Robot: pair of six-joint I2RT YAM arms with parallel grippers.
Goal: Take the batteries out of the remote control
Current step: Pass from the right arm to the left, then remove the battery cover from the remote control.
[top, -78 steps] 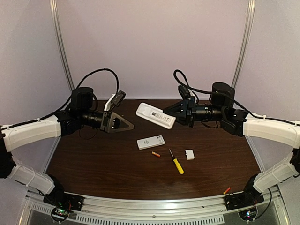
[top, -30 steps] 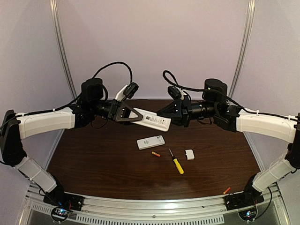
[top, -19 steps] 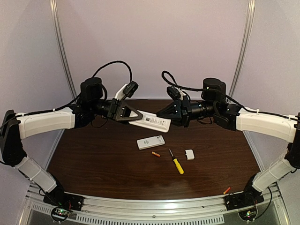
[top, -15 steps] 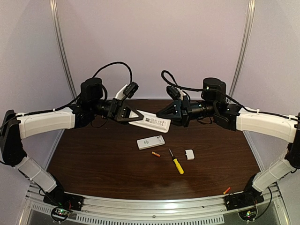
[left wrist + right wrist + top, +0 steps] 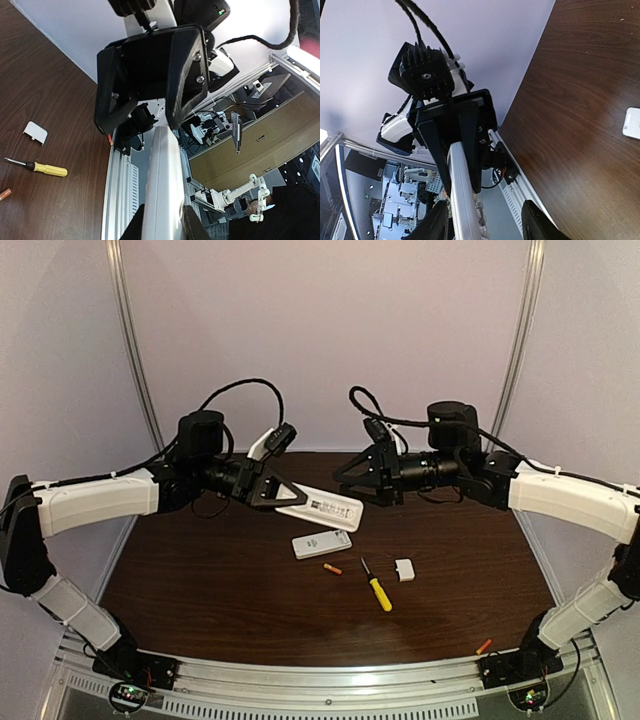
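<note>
- As I read the top view, the left gripper (image 5: pixel 292 498) is clenched on one end of the remote (image 5: pixel 325 508), which it carries clear of the table (image 5: pixel 200 580).
- Left wrist view: the fingers (image 5: pixel 131 232) of the left gripper (image 5: pixel 162 227) press both flat faces of the remote (image 5: pixel 162 185).
- Right gripper (image 5: pixel 352 480): released, jaws apart around the remote's other end. In its wrist view (right gripper (image 5: pixel 485 225)) I see the remote (image 5: pixel 461 200) close by one side, with a gap before the other.
- Second remote (image 5: pixel 322 544): flat on the table, nearer me than the held one.
- Battery (image 5: pixel 332 568) (image 5: pixel 4 194): orange, on the table between the second remote and the screwdriver.
- Second battery (image 5: pixel 484 646): at the near right edge, by the right arm's base.
- Screwdriver (image 5: pixel 376 587) (image 5: pixel 42 168): yellow handle, just beside the battery.
- Cover (image 5: pixel 404 569) (image 5: pixel 35 133): small, white, right of the screwdriver.
- Whether cells sit inside either remote, I cannot tell.
</note>
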